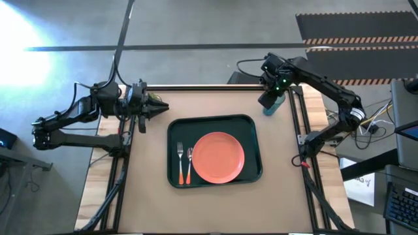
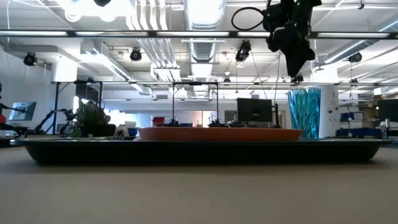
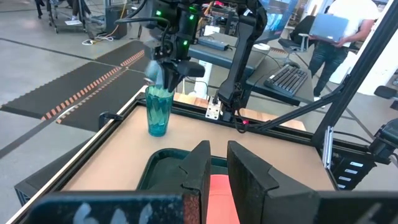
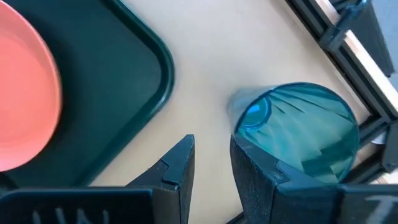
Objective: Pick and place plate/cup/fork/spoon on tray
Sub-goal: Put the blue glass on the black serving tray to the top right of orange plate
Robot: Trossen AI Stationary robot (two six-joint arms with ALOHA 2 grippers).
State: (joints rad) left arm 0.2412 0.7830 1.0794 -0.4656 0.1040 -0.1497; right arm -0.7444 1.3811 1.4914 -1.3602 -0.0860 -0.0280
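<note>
The teal cup (image 1: 270,108) stands upright on its base on the bare table, just past the far right corner of the dark tray (image 1: 174,128). On the tray lie the orange plate (image 1: 219,156), the fork (image 1: 180,163) and the spoon (image 1: 189,163), side by side left of the plate. My right gripper (image 4: 211,155) hangs open, pointing steeply down, just above the cup's rim (image 2: 292,91) on its tray side; nothing sits between its fingers. My left gripper (image 1: 163,106) waits shut and level over the table's far left, short of the tray.
Black frame rails (image 1: 295,124) run along the table's right and far edges close to the cup. A small green plant (image 2: 93,121) shows behind the tray in the low view. A person with a laptop (image 3: 329,28) stands in the room beyond.
</note>
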